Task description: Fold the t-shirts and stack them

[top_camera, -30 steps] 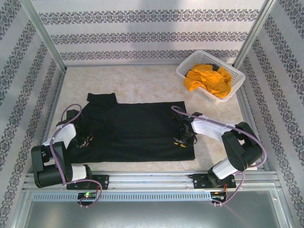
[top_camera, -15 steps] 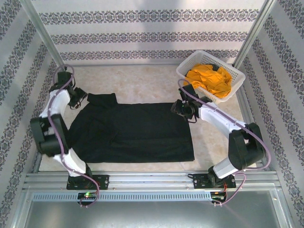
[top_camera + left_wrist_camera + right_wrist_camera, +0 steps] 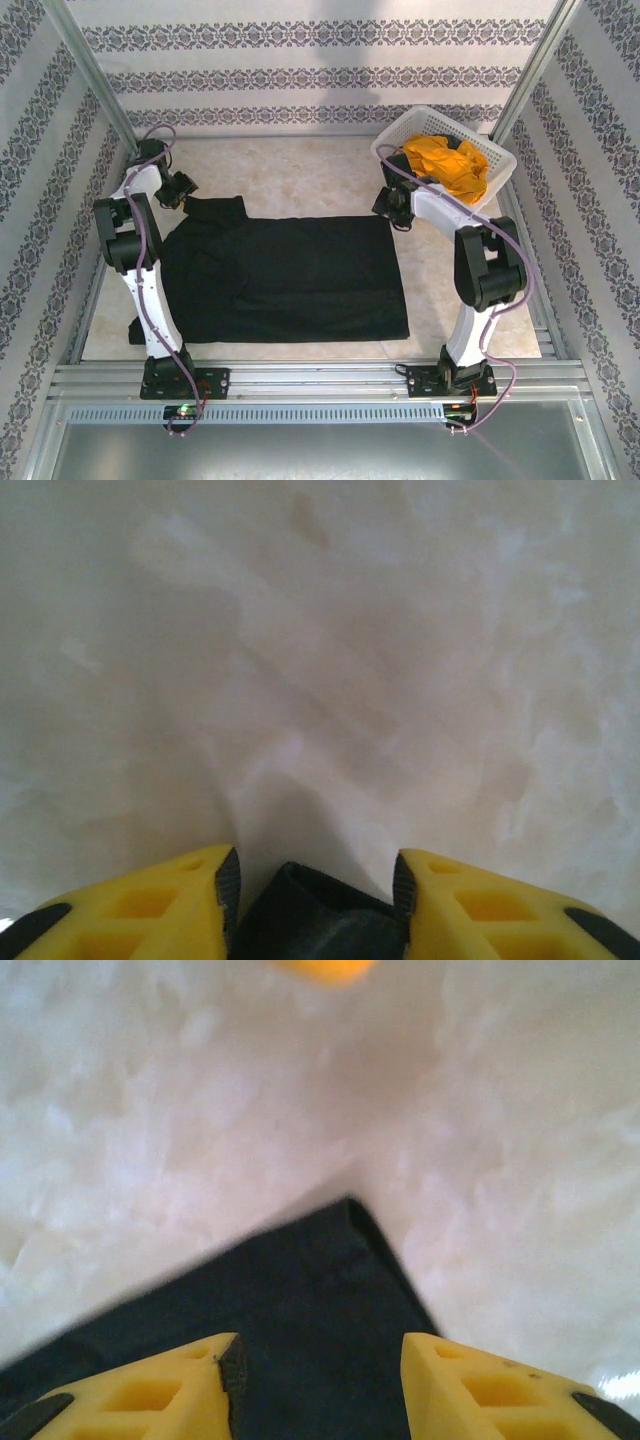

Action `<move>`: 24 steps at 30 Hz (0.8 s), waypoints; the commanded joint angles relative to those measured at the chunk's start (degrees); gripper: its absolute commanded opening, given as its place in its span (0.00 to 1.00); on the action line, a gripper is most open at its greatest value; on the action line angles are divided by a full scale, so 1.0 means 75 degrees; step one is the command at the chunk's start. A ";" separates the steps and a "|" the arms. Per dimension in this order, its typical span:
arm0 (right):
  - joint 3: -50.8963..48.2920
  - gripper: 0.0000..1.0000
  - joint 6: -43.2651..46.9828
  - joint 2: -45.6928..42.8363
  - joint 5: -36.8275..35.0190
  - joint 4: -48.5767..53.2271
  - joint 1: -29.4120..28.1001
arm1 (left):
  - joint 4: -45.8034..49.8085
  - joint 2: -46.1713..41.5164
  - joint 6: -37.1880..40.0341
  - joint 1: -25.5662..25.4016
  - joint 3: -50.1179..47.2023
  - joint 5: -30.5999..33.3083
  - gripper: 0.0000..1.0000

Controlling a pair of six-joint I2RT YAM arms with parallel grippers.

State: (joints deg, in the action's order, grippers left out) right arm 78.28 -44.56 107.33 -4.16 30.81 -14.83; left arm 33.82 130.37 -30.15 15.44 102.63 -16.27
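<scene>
There's the plain black cloth t-shirt (image 3: 285, 280), flat on the pale table (image 3: 300, 170). The left pincer (image 3: 314, 865), jaws apart, straddles its far-left sleeve. The right pincer (image 3: 318, 1345), also apart, hovers over the far-right corner. The crumpled orange-yellow t-shirt (image 3: 450, 168) sits in the white plastic lattice basket (image 3: 392, 150).

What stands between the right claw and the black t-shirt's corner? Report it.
Nothing visible. In the right wrist view the right claw, jaws apart, hangs right over the black t-shirt corner, with bare table around it. The white basket stands farther off, to the side.
</scene>
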 commanded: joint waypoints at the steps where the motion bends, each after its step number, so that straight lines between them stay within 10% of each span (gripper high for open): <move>1: 0.0956 0.46 0.0128 0.0616 -0.0814 0.0676 0.0304 | 0.0011 0.0113 0.0257 -0.0122 0.0113 -0.0194 0.43; 16: 0.3180 0.45 0.0581 0.1889 -0.0322 0.1224 0.1457 | 0.0289 0.0480 0.0585 -0.0355 0.0372 -0.0411 0.31; 24: 0.2025 0.47 -0.0079 0.0748 -0.0216 0.1298 0.0963 | 0.0329 0.0176 0.0837 -0.0587 0.0271 -0.0168 0.00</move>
State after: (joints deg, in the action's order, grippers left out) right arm 97.30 -41.78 118.72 -6.09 39.09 -5.30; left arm 34.41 131.96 -25.52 12.38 104.27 -17.96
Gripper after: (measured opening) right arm 0.472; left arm 0.039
